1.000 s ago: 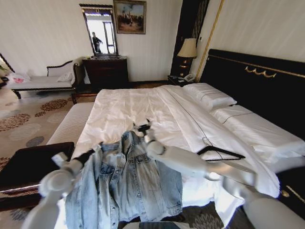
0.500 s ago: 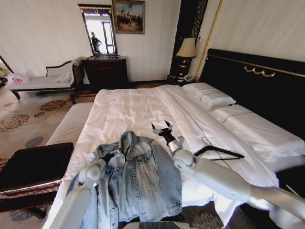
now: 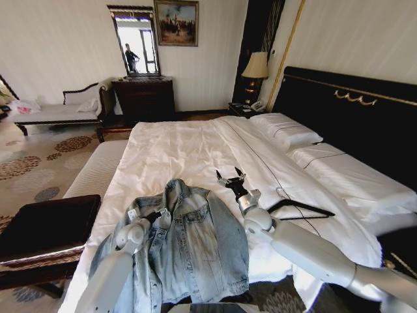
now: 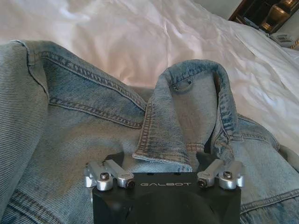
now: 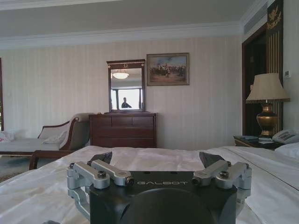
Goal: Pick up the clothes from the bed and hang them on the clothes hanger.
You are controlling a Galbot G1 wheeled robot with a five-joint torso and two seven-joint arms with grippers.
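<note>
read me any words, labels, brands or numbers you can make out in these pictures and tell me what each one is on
"GALBOT": on the black body of the left gripper, above the denim jacket.
"GALBOT": on the black body of the right gripper.
The small tag on the jacket near the left gripper in the head view is too small to read.

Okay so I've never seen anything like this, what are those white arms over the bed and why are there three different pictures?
It is a two-armed robot, photographed by three cameras at once. The wide picture comes from its head; the other two from a camera on each wrist, looking past that arm's own pincer. On the white bed lies a denim jacket, spread flat, and to its right a black coat hanger. The left pincer sits low over the jacket by its collar, open, gripping nothing. The right pincer hangs above bare sheet between jacket and hanger, open and empty, and its wrist camera looks across the room.
</note>
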